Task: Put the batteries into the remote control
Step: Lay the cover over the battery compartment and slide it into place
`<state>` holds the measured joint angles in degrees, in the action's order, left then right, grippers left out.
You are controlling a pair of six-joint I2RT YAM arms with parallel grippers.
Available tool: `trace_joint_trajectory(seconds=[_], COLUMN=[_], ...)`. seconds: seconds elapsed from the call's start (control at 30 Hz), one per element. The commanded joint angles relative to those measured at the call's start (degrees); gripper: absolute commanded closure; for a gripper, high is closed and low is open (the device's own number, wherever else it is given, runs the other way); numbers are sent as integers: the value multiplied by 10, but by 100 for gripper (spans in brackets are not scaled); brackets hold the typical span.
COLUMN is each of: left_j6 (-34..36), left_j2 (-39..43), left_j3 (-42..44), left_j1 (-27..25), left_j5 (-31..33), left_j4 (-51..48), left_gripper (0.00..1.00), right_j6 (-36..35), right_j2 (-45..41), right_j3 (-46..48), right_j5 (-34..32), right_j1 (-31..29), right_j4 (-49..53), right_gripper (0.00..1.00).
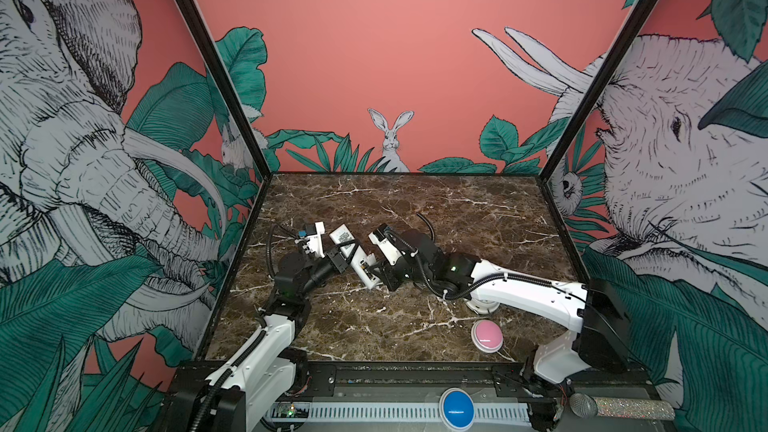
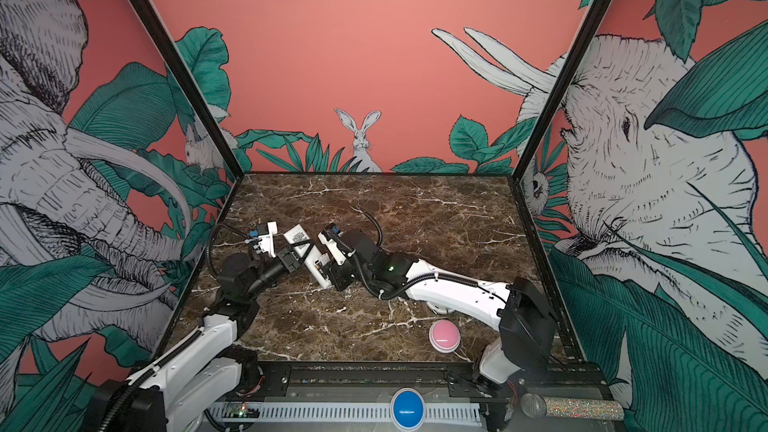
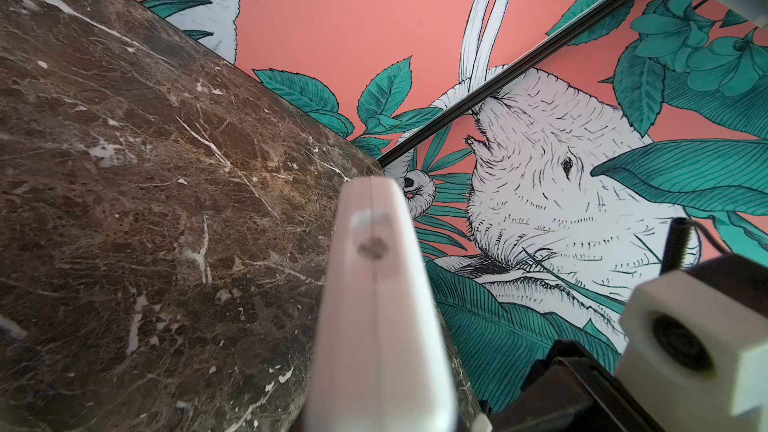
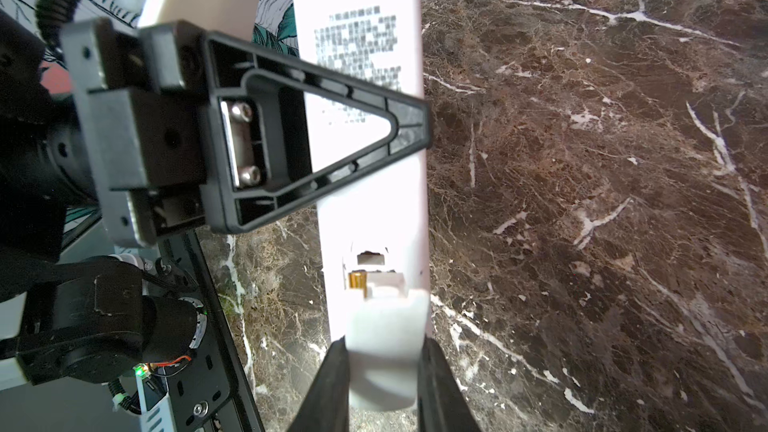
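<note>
The left tool [image 1: 348, 252] is shut tight around the middle of the remote control [image 1: 341, 236], holding it sticker side up over the table [image 1: 436, 209], and the right tool [image 4: 382, 371] pinches a small white piece [image 4: 384, 338] at its open end.

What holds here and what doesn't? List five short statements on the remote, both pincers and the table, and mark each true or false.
1. The left pincer is shut on the remote control. True.
2. The remote control faces button side up. False: its plain back with the printed sticker faces up.
3. The right pincer is open and empty. False: it is shut on a small white cover piece at the remote's end.
4. A pink round button sits on the marble table. True.
5. The battery compartment is partly uncovered. True.
</note>
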<state>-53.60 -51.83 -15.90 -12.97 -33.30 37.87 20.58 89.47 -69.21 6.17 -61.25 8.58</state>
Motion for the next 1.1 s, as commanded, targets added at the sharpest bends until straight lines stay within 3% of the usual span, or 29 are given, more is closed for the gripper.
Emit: trace_joint_trajectory(seconds=[0.0, 0.83, 1.07], left_j6=[-6, -13, -15], left_j2=[7, 5, 3], left_j3=[6, 7, 7], left_j1=[1, 2, 1], left_j5=[4, 6, 6], left_j4=[31, 36, 40], left_gripper=[100, 100, 100], right_j6=[-2, -26, -27], right_j2=[13, 48, 52], right_j3=[-20, -40, -42], right_j5=[-7, -42, -36], right_j1=[-9, -21, -23], right_j4=[-14, 40, 38], right_gripper=[84, 84, 77])
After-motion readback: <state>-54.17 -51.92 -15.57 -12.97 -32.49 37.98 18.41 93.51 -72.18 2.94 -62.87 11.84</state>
